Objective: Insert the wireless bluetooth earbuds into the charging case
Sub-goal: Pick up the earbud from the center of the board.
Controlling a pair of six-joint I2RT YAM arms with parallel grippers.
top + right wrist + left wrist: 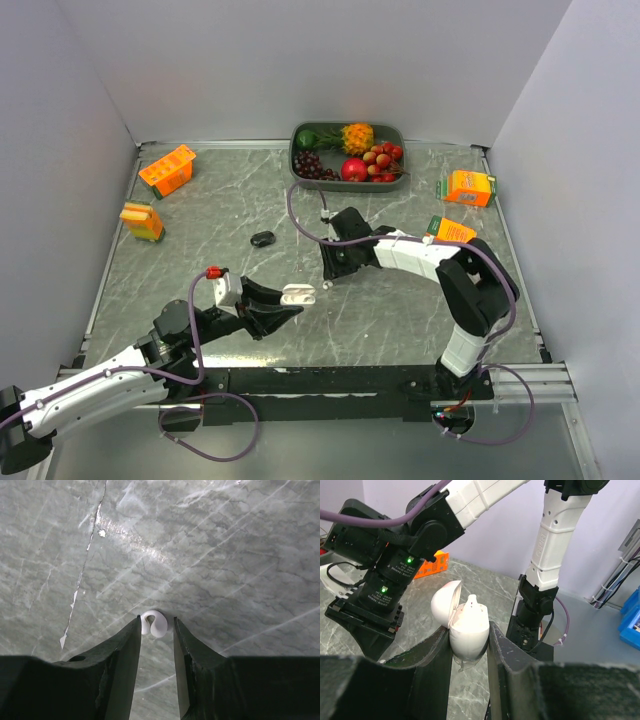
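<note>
My left gripper (470,642) is shut on a white charging case (469,630), held above the table with its lid (443,601) flipped open to the back. One white earbud (472,600) pokes up out of the case. From above, the case (297,294) sits at the tip of the left gripper (288,304), close to the right gripper (327,281), which points down at the table. In the right wrist view, another white earbud (154,624) lies on the marble between the tips of my open right gripper (156,623). The left fingertip (136,625) is against it and the right one stands apart.
A small black oval case (263,238) lies on the table left of the right gripper. A grey tray (398,133) of fruit stands at the back. Orange cartons sit at the far left (167,170), the left (142,221), the far right (468,187) and by the right arm (452,230).
</note>
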